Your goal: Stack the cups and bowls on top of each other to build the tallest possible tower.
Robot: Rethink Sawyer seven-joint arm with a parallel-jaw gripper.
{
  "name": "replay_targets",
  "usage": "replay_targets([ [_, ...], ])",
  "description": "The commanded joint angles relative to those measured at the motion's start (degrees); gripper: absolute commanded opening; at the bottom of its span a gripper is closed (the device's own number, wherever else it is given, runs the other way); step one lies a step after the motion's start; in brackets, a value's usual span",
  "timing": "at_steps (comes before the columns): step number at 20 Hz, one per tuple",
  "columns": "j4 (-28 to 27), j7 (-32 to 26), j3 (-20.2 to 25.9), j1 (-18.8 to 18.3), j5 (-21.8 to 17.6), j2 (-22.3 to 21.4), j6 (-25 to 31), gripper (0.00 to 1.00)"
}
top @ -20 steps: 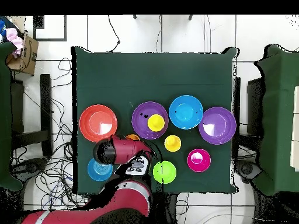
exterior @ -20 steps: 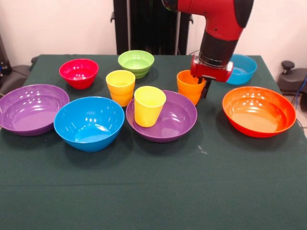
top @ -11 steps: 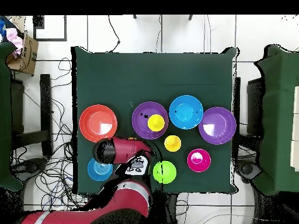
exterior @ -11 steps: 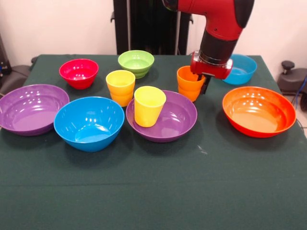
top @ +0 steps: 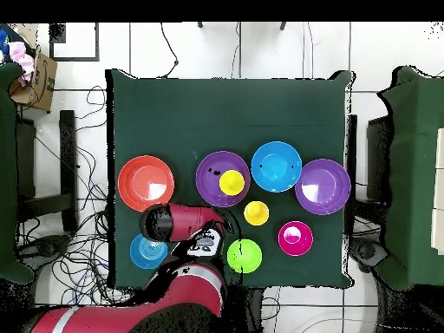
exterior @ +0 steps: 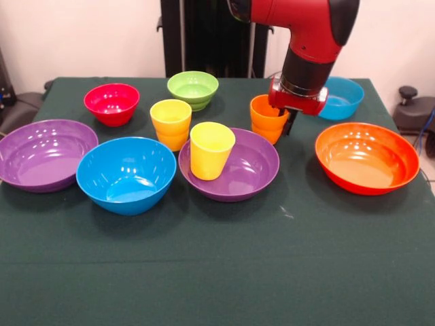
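My gripper (exterior: 285, 117) is shut on the right rim of an orange cup (exterior: 266, 119), which hangs upright just behind the middle purple bowl (exterior: 253, 170). A yellow cup (exterior: 211, 150) stands in that bowl, and a second yellow cup (exterior: 170, 123) stands on the cloth behind it. Around them lie a large blue bowl (exterior: 126, 174), another purple bowl (exterior: 42, 153), a large orange bowl (exterior: 367, 157), a small red bowl (exterior: 111, 103), a light green bowl (exterior: 193, 89) and a small blue bowl (exterior: 345, 98). In the overhead view the arm (top: 178, 221) hides the orange cup.
A dark green cloth (exterior: 217, 272) covers the table. Chairs (top: 39, 169) and cables stand round the table in the overhead view, with a cardboard box (top: 30, 74) at the upper left.
The orange cup has come down slightly towards the cloth in my gripper and shifted a little towards the back. The other cups and bowls have not moved.
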Motion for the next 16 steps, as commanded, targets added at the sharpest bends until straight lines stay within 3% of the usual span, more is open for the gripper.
replay_targets([
  [1, -4.18, 5.72, 5.99, -0.26, 0.26, 2.56, 0.67, 0.00],
  [16, 1.62, 6.79, 4.45, 2.08, 1.39, -10.87, 12.39, 0.00],
])
